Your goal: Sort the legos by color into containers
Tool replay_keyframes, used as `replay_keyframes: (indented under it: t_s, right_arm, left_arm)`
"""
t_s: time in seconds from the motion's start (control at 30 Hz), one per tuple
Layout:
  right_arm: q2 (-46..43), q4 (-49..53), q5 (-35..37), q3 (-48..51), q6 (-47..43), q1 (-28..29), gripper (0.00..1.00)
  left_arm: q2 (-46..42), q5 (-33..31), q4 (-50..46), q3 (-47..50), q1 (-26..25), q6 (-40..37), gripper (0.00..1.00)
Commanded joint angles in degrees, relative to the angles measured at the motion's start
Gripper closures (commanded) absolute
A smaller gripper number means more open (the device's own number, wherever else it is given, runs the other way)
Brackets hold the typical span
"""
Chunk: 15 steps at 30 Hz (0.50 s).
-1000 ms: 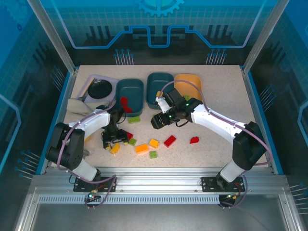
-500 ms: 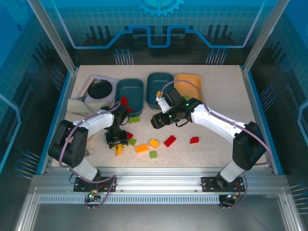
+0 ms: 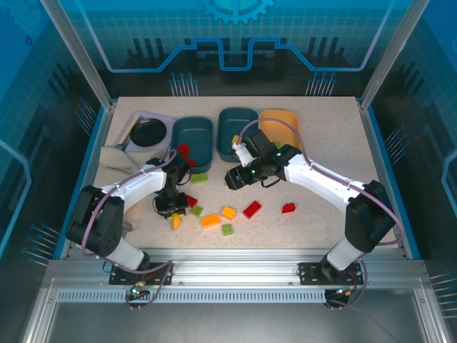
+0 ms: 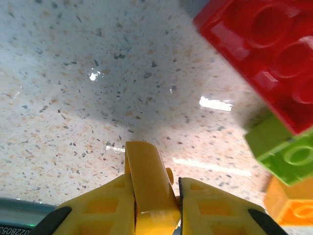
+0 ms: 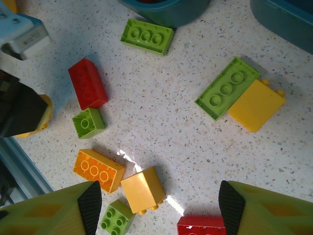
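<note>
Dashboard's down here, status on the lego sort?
Left gripper shut on yellow plastic brick. Right gripper open over loose bricks. Red plastic brick, green plastic brick crowd the left.

Two arms: left arm bent inward, left gripper [image 3: 172,209] low on the near side of the left teal tub [image 3: 193,136], jaws clamped on a yellow lego [image 4: 149,186]; right arm reaching leftward, right gripper [image 3: 235,179] near-right of that tub, jaws apart.

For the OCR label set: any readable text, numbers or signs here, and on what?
"28053": partial, cut off by the frame's bottom edge, on a dark strip below the left gripper holding a yellow brick, left wrist view.
Studs of the red brick: any lettering too blurred to read.
Backdrop gear graphic: no words.
</note>
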<state>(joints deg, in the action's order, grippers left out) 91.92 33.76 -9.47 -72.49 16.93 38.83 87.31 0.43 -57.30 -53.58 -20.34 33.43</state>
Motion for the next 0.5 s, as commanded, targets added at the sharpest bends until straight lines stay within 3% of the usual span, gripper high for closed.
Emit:
replay_keyframes:
  t_s: [0.0, 0.13, 0.23, 0.47]
  right_arm:
    - [-3.33, -0.87, 0.10, -2.25, 2.18, -3.80, 0.33]
    - [-7.50, -4.10, -0.19, -2.20, 7.21, -11.20, 0.34]
    - [-10.03, -10.50, -1.18, 0.18, 11.68, -15.80, 0.34]
    - [-8.81, -14.95, -0.49, -0.77, 15.26, -19.73, 0.34]
  left_arm:
    - [-3.36, -1.29, -5.54, -8.69, -0.23, 1.62, 0.89]
    - [-0.10, -0.22, -8.44, -24.15, -0.21, 1.31, 0.88]
    - [5.69, 2.66, -5.45, -33.48, -0.47, 1.19, 0.87]
    - [26.08, 3.78, -3.91, -59.98, -3.21, -0.36, 0.87]
